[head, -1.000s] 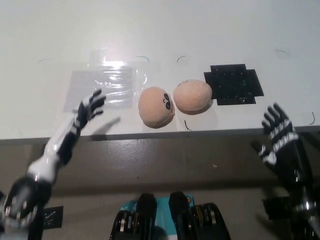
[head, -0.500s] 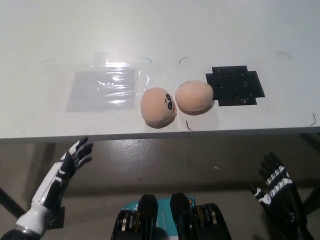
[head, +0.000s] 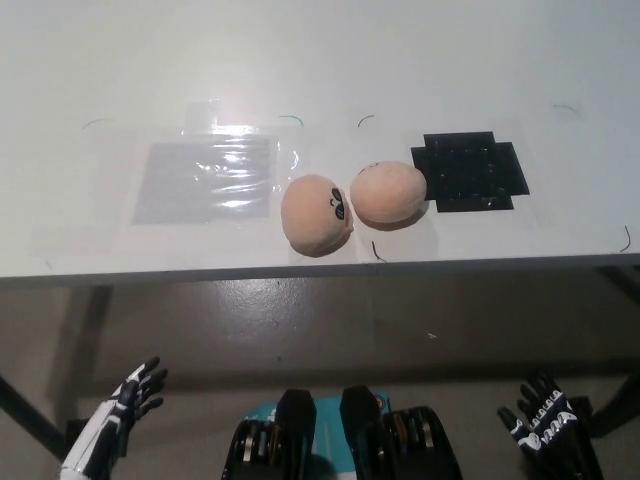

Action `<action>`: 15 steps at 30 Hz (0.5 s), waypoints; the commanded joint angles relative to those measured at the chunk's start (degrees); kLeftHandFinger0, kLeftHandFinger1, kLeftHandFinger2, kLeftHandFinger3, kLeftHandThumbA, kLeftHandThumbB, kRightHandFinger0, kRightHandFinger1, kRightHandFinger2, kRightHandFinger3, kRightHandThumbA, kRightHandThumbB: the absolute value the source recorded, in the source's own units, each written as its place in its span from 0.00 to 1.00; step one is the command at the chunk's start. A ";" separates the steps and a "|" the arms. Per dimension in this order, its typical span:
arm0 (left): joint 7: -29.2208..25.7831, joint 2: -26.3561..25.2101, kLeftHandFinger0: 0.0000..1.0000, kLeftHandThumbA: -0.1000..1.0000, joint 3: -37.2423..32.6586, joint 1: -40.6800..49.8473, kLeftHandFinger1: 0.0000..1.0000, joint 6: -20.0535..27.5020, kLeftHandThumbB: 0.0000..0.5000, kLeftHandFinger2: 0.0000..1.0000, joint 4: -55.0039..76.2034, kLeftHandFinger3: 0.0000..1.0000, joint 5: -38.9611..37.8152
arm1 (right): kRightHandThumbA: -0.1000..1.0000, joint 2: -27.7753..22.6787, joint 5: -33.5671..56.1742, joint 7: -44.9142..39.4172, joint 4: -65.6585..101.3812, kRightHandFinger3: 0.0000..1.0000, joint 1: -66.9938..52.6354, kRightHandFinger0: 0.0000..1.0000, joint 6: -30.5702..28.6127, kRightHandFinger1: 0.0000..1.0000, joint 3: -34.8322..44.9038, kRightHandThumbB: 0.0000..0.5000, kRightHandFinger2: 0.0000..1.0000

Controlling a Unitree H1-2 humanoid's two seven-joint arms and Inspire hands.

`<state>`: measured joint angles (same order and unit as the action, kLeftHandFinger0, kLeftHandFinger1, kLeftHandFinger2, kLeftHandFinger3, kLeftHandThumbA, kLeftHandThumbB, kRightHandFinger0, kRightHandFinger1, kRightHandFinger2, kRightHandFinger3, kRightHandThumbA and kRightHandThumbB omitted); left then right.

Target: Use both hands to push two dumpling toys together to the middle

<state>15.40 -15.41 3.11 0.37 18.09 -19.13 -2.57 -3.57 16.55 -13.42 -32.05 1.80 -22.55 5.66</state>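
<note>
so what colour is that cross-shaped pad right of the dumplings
Black, with a grid of small dots; the pad lies on the white table in the head view, beside the right dumpling.

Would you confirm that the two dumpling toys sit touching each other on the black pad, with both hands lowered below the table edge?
Not quite. In the head view the dumpling toys touch on the white table left of the black pad, not on it. The left hand and right hand are indeed lowered.

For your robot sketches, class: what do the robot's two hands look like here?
The left hand is white with black fingers, on a white forearm. The right hand is black with white markings across its back and fingers. No loose cables show.
</note>
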 commanded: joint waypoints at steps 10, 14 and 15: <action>-3.37 -1.61 1.00 1.00 0.29 2.06 1.00 6.69 0.27 1.00 -0.04 1.00 4.21 | 1.00 0.77 -0.48 -1.71 0.74 1.00 -1.40 1.00 -4.37 1.00 0.48 0.67 1.00; -3.23 -1.72 1.00 1.00 0.02 2.09 1.00 6.24 0.26 1.00 0.08 1.00 4.57 | 1.00 0.62 0.83 -2.70 0.38 1.00 -1.39 1.00 -4.37 1.00 0.30 0.64 1.00; -3.33 -1.69 1.00 1.00 0.11 1.98 1.00 5.93 0.26 1.00 0.27 1.00 4.58 | 1.00 0.67 0.58 -2.39 0.39 1.00 -1.18 1.00 -4.37 1.00 0.29 0.67 1.00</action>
<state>13.50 -15.57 3.01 2.41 21.65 -20.02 0.99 -3.46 16.64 -13.63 -32.25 -0.03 -23.59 5.67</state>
